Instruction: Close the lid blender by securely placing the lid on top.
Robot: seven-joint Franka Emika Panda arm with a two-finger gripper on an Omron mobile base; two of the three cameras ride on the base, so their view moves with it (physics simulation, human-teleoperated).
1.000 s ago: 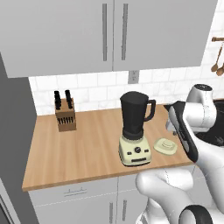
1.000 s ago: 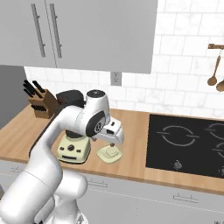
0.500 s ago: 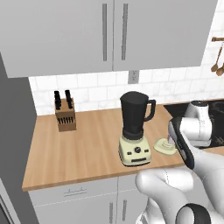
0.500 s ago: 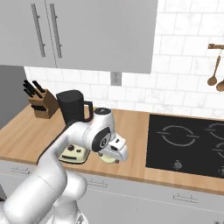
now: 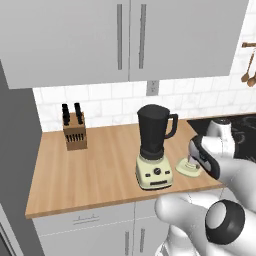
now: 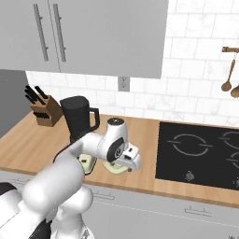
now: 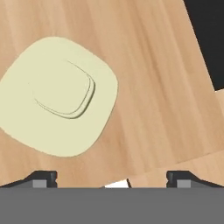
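Observation:
The blender (image 5: 154, 146) stands on the wooden counter, its dark tapered jar open at the top, on a cream base with a black knob; my arm partly covers its base (image 6: 86, 163) in the right base view. The pale cream-yellow lid (image 5: 187, 169) (image 6: 115, 168) lies flat on the counter just right of the blender. My gripper (image 7: 109, 180) hangs low over the counter beside the lid, open, with its two dark fingertips (image 7: 42, 178) wide apart and nothing between them. In the hand view the lid (image 7: 59, 94) sits up and to the left of the fingers, knob side up.
A wooden knife block (image 5: 75, 132) stands at the back left of the counter (image 5: 90, 170). A black cooktop (image 6: 200, 153) lies right of the lid. Wooden spoons (image 6: 227, 70) hang on the tiled wall. Grey cabinets (image 5: 125, 35) hang above the blender. The counter's front edge (image 7: 175, 164) runs close under the fingers.
My arm has come down a little, bringing the hand closer to the lid on the counter. Blender and lid have not moved.

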